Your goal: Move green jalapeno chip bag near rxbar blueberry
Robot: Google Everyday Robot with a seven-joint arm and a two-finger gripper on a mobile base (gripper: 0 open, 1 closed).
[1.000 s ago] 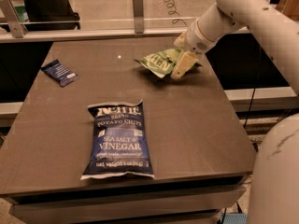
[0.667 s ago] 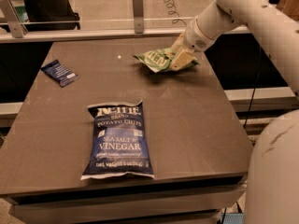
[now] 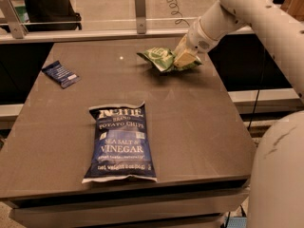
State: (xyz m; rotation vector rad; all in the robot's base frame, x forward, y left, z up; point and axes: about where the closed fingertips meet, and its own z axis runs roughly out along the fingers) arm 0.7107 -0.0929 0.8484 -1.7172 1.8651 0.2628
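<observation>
The green jalapeno chip bag (image 3: 160,59), small, crinkled and light green, is at the far right of the dark table (image 3: 199,122). My gripper (image 3: 184,57) comes in from the upper right and is shut on the bag's right end, which still rests on the table surface. The rxbar blueberry (image 3: 61,73), a small flat dark blue wrapper with white print, lies at the far left of the table, well away from the bag.
A large dark blue Kettle sea salt and vinegar chip bag (image 3: 121,142) lies flat at the front middle of the table. A rail with metal posts (image 3: 139,4) runs behind the far edge. My white base (image 3: 278,175) stands at the table's right front.
The gripper has closed on the green bag. The bag still rests on the table.
</observation>
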